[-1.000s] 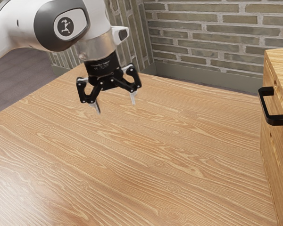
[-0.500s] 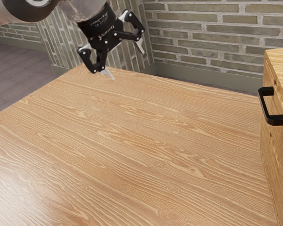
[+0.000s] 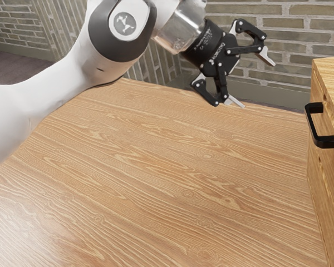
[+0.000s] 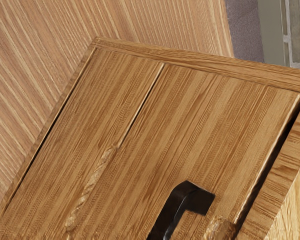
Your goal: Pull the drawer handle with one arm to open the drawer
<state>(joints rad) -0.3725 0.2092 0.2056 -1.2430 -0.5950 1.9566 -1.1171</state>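
My arm (image 3: 55, 94) comes up from the exterior view's left, big joint high, wrist angled down toward the right. The gripper (image 3: 250, 79) hangs above the table's (image 3: 156, 183) far edge, tilted sideways, fingers spread wide, nothing between them. The black drawer handle (image 3: 318, 125) is on the wooden cabinet (image 3: 328, 183) at the exterior view's right, well apart from the gripper. In the wrist view the drawer front (image 4: 190, 125) faces my hand.

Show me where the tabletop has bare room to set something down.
The whole table is bare wood, from the brick wall to the cabinet at the exterior view's right. The only tight stretch lies between the open end effector and the black handle.
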